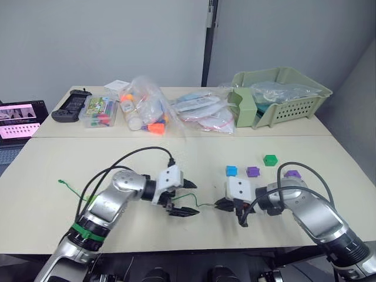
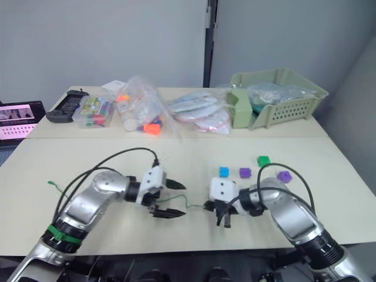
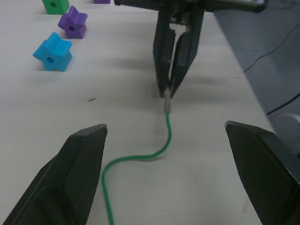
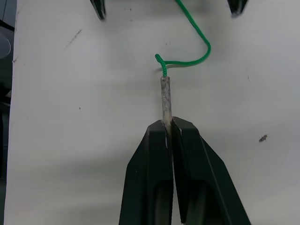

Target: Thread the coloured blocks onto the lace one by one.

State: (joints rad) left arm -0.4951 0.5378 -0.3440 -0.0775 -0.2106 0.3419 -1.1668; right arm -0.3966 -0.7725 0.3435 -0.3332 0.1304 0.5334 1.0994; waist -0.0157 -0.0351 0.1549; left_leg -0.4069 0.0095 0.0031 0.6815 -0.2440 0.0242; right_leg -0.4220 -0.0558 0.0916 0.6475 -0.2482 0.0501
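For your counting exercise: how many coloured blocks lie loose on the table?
4: blue block, purple block, green block, and another purple block behind the right arm. More may be hidden.

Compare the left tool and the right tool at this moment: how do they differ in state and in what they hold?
The left tool is open, fingers wide apart; the right tool is shut. The left tool holds nothing, with the lace lying on the table between its fingers; the right tool pinches the lace's pale stiff tip. Both sit low over the table, facing each other.
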